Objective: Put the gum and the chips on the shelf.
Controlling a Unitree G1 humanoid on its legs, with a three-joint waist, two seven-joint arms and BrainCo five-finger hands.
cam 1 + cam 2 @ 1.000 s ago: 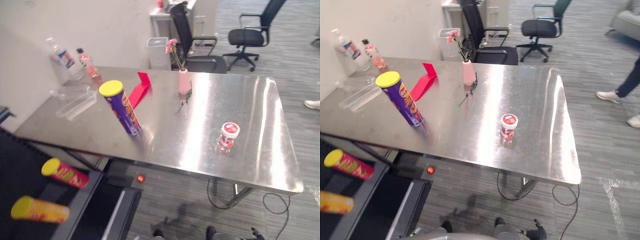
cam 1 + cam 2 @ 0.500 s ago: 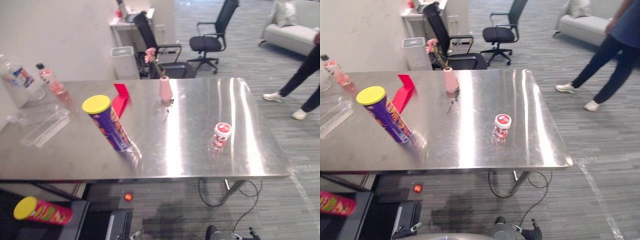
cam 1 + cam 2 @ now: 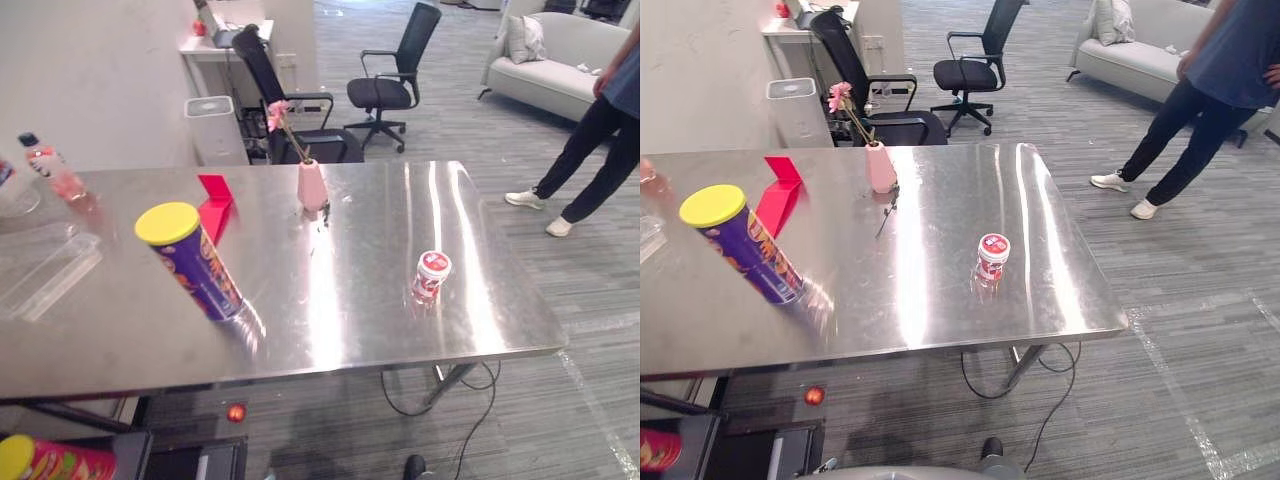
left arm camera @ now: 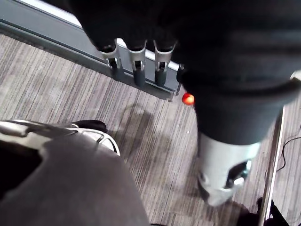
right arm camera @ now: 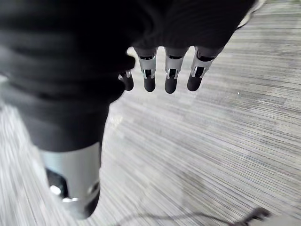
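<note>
A purple chips can (image 3: 190,262) with a yellow lid stands upright on the left part of the steel table (image 3: 350,320). The small red-and-white gum tub (image 3: 431,276) stands upright on the table's right part, well apart from the can. My left hand (image 4: 137,70) hangs over the carpet beside a grey rail, its fingers straight and holding nothing. My right hand (image 5: 171,75) hangs over bare carpet, also open and empty. A dark shelf (image 3: 180,462) sits below the table's left front corner, with a red chips can (image 3: 50,464) standing on it.
On the table stand a pink vase with a flower (image 3: 311,185), a red stand (image 3: 214,200), a clear plastic tray (image 3: 45,275) and a bottle (image 3: 55,172). Behind it are office chairs (image 3: 385,75) and a bin (image 3: 215,128). A person (image 3: 600,140) stands at the far right.
The camera has swung to the right, so the whole picture shifted and the shelf slid off to the lower left. More of the person has come into view at the right. Nothing on the table moved.
</note>
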